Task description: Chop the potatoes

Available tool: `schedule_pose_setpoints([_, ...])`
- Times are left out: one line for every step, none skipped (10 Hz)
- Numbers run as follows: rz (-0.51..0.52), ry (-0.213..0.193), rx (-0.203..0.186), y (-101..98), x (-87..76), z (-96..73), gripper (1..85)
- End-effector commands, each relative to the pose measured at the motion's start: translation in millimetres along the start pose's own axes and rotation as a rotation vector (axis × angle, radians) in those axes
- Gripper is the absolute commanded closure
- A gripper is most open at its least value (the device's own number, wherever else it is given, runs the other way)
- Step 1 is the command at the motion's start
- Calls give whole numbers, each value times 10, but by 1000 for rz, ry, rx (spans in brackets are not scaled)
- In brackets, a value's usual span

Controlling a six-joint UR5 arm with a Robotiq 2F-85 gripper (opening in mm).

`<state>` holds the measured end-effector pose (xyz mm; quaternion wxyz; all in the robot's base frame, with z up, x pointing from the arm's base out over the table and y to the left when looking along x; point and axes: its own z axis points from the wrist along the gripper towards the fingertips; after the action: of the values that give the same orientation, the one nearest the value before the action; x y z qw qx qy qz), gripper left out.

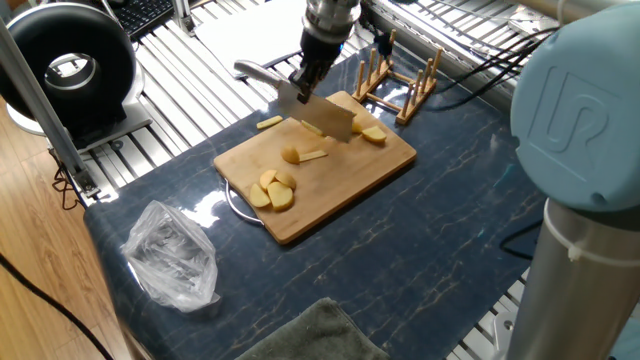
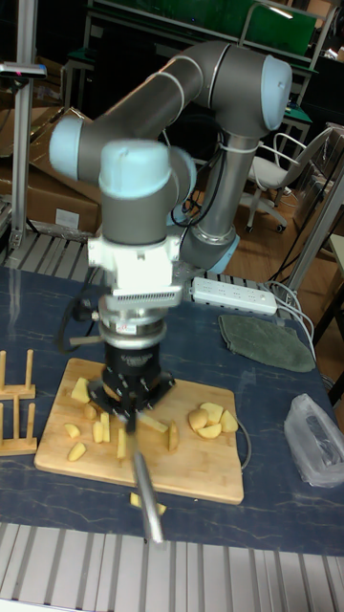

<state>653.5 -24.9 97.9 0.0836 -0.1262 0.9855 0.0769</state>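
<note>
A bamboo board (image 1: 340, 185) (image 2: 205, 473) lies on the dark blue table. The potatoes are pale-yellow pieces on it: a cluster of halves (image 1: 272, 190) (image 2: 210, 420) near its front-left corner, a small piece (image 1: 291, 155) and a stick (image 1: 313, 155) mid-board, and wedges (image 1: 372, 131) (image 2: 80, 390) at the far end. One stick (image 1: 268, 123) lies off the board. My gripper (image 1: 305, 80) (image 2: 134, 400) is shut on a knife over the board's far side. The knife's blade (image 1: 328, 115) hangs just above the wedges and its handle (image 1: 256, 71) (image 2: 149, 502) sticks out past the board edge.
A wooden rack (image 1: 396, 84) (image 2: 17, 402) stands behind the board. A crumpled plastic bag (image 1: 172, 256) (image 2: 316, 442) and a green towel (image 1: 312, 336) (image 2: 264, 342) lie on the table. A black round device (image 1: 68, 64) sits at far left. The arm's base (image 1: 580, 160) fills the right side.
</note>
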Motion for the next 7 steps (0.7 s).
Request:
schedule_pose_setpoints([-8,77,34,117,71,-431,847])
schedule_pose_setpoints([-5,92,30,184,51,-440,847])
schedule_pose_setpoints([0,94,15,263,28,-437,847])
schedule_pose_setpoints([9,99,-13,381,32,-419,847])
schedule_pose_setpoints([12,103,-15,456,31,-391,847])
schedule_pose_setpoints([4,104,5,477,29,-351,847])
schedule_pose_setpoints([-5,100,23,512,21,-307,847])
